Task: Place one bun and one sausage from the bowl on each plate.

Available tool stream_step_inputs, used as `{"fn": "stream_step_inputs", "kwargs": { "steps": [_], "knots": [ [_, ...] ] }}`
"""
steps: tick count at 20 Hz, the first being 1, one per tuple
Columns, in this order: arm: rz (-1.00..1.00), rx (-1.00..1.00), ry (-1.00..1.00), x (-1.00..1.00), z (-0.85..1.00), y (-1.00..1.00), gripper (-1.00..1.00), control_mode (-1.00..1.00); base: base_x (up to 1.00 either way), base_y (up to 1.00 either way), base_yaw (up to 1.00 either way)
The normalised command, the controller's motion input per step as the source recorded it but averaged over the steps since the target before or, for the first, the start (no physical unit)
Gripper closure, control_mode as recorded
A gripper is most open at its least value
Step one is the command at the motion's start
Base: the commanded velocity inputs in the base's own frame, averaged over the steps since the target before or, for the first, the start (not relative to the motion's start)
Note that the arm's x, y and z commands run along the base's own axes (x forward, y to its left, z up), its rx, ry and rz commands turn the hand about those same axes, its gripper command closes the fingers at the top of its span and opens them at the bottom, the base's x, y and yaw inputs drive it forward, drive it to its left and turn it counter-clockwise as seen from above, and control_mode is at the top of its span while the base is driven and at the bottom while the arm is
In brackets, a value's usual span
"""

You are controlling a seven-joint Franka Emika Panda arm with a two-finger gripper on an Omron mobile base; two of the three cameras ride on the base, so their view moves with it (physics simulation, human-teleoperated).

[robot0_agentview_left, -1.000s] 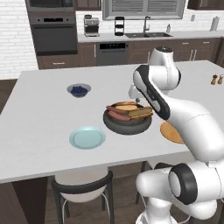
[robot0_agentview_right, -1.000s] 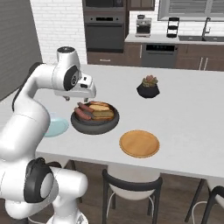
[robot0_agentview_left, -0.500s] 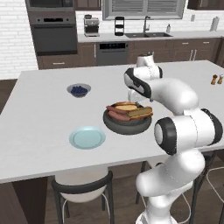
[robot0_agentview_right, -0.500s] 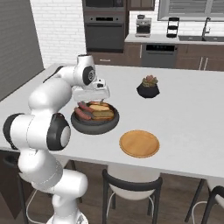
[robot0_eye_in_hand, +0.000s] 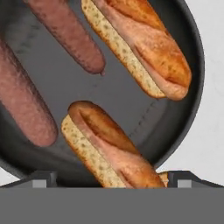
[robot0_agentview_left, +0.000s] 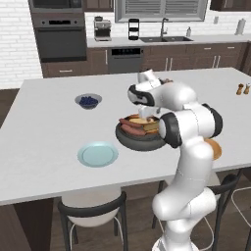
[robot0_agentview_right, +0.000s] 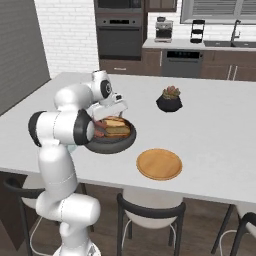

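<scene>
**Golden-tan bun, nearest of two, in dark-grey bowl**

Golden-tan crust over a pale crumb: the near bun (robot0_eye_in_hand: 109,146) lies diagonally in the bowl (robot0_eye_in_hand: 192,65), one end close against the rim, apart from the second bun (robot0_eye_in_hand: 140,43) beyond it. Two sausages (robot0_eye_in_hand: 65,30) lie alongside, apart from both buns. Both plates are bare: the pale blue plate (robot0_agentview_left: 98,154) and the orange-brown plate (robot0_agentview_right: 159,163) sit on the counter on either side of the bowl.

Handling, as judged: light, soft, likely to crush under a hard squeeze; crust not slippery. Best taken across the narrow width at mid-length, jaws straddling the long axis.

Gripper (robot0_agentview_right: 114,107): jaws spread fully wide, nothing between them. It hangs low over the bowl, pointing down at the near bun.

Arm: folded tight, elbow raised, forearm reaching in over the bowl's rim.
</scene>
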Motion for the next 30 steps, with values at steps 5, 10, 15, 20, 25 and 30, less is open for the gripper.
{"fn": "stream_step_inputs", "kwargs": {
  "steps": [5, 10, 15, 20, 25, 30],
  "knots": [
    [0.23, 0.00, 0.08, 0.51, -0.60, -0.24, -1.00, -1.00, 0.00, 0.00, 0.00],
    [0.10, 0.00, 0.07, -0.06, -0.26, -0.12, -1.00, -1.00, 0.00, 0.00, 0.00],
    [0.03, 0.00, -0.01, -0.75, -0.19, 0.00, -1.00, -1.00, 0.00, 0.00, 0.00],
    [0.04, 0.00, -0.06, -0.52, -0.03, 0.00, -1.00, -1.00, 0.00, 0.00, 0.00],
    [0.17, 0.00, -0.09, 0.12, -0.03, -0.09, -1.00, -1.00, 0.00, 0.00, 0.00],
    [0.24, 0.00, -0.04, 0.44, 0.00, -0.14, -1.00, -1.00, 0.00, 0.00, 0.00]
  ]
}}
